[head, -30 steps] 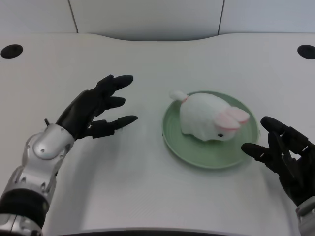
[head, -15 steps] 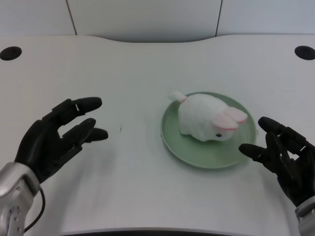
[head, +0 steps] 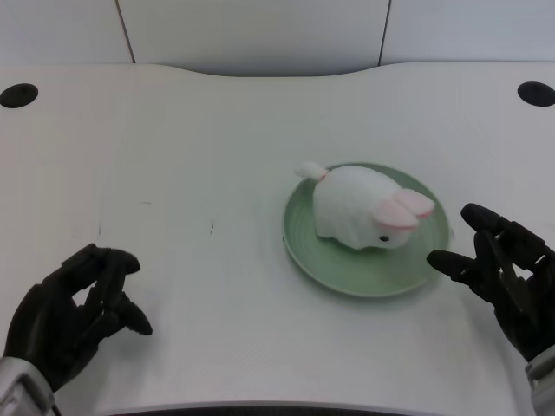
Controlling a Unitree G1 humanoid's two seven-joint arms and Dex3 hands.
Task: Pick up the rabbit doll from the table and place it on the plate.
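The white plush rabbit doll with pink ears (head: 362,207) is seen lying on the round pale green plate (head: 347,277), its head turned toward the near right and its small tail reaching over the plate's far left rim. The plate is set on the white table (head: 217,130), right of centre. Neither doll nor plate has been shifted since the earlier pictures.

The black many-fingered left hand (head: 69,314) is found at the near left corner of the table, well apart from the plate. Nothing is held in it; its fingers (head: 113,264) are curled loosely inward but kept apart from one another. A second ago this hand was held much farther from the near edge and closer to the plate, with its fingers stretched out toward the doll and the silver forearm in full view; half a second ago it had already been drawn back to the left. By now it has been pulled further toward the near edge, so that only a sliver of the silver wrist is left in view.

The black right hand (head: 503,273) is held beside the plate's near right rim, its fingers spread, much as before.
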